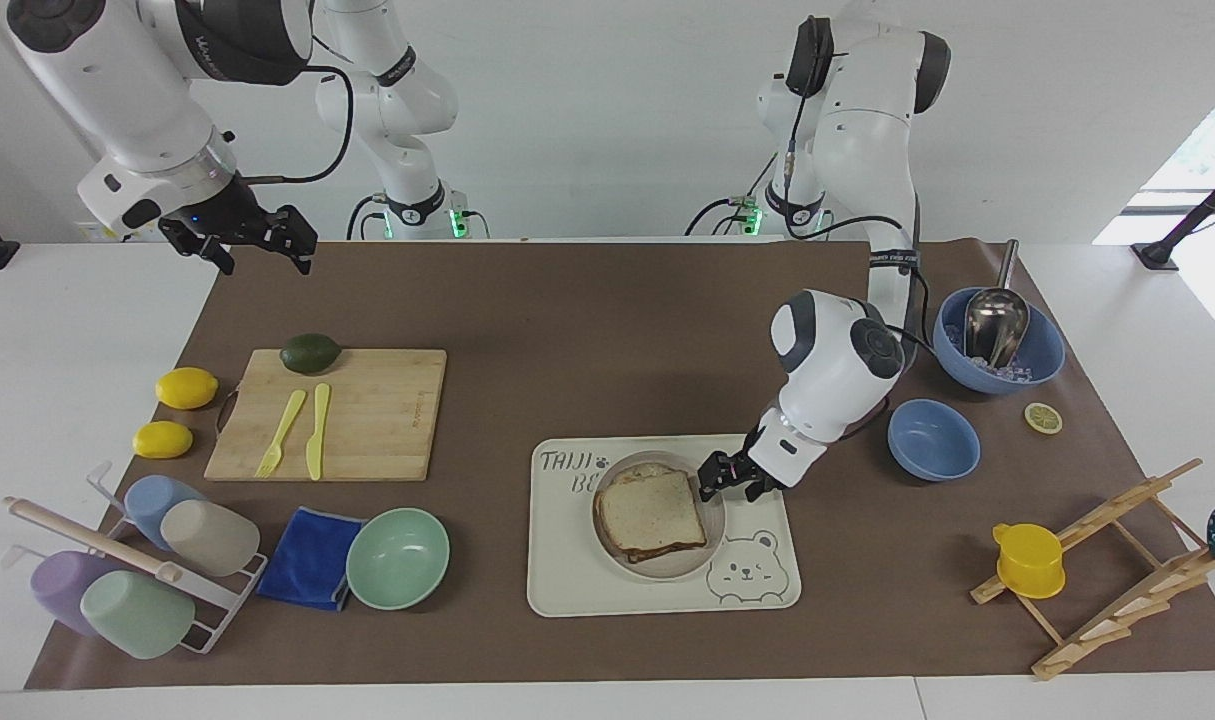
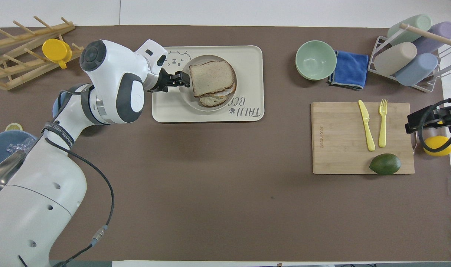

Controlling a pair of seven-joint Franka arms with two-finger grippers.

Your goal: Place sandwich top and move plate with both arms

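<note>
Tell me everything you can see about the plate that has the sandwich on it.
The plate is small, round and beige-cream with a shallow raised rim, matte like plastic or ceramic. It lies flat on the bear-printed tray, toward the left arm's end of the table. A sandwich nearly covers it; its top slice is brown, speckled and dark-crusted. The left gripper is at the plate's rim, jaws open; whether it touches cannot be told.

Two high opposed views, shared table (image 1: 607, 300).
</note>
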